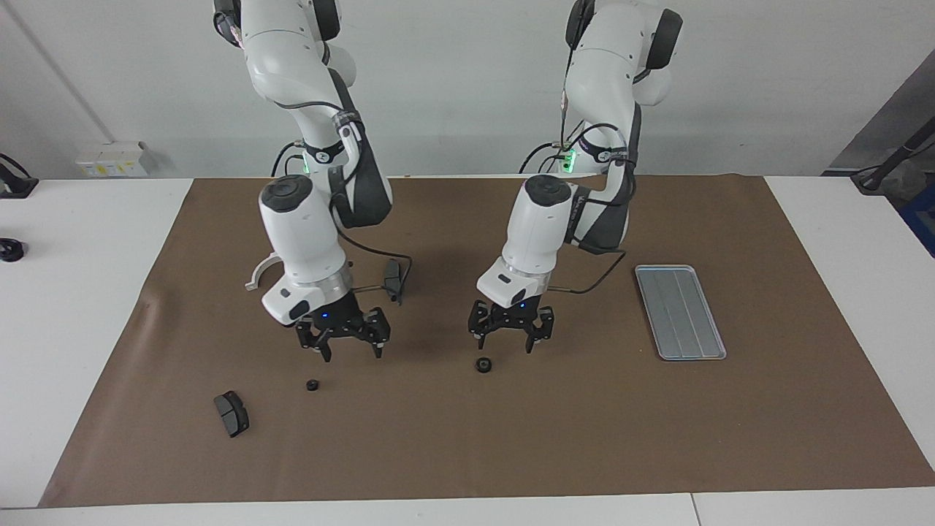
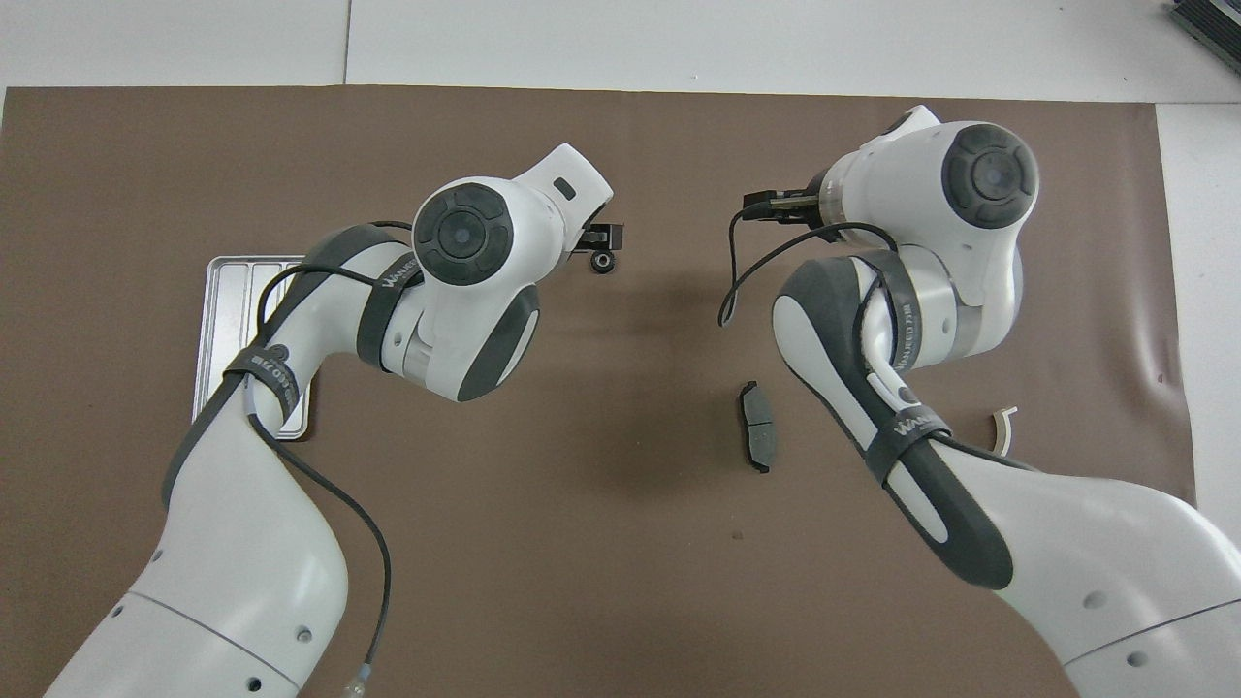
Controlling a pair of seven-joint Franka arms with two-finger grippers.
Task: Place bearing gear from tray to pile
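Claws both spread open, empty, above brown mat.
Left claw (image 1: 510, 340) over small black ring-shaped bearing gear (image 1: 482, 364); right claw (image 1: 349, 345) near second gear (image 1: 312, 385); ridged silver metal tray (image 1: 679, 312) well apart.

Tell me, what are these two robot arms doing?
They are moving small black gears off the tray onto the brown mat. Right now neither holds anything. The left claw is open over one gear lying on the mat. The right claw is open above another gear, which lies beside a dark brake pad. The tray looks empty.
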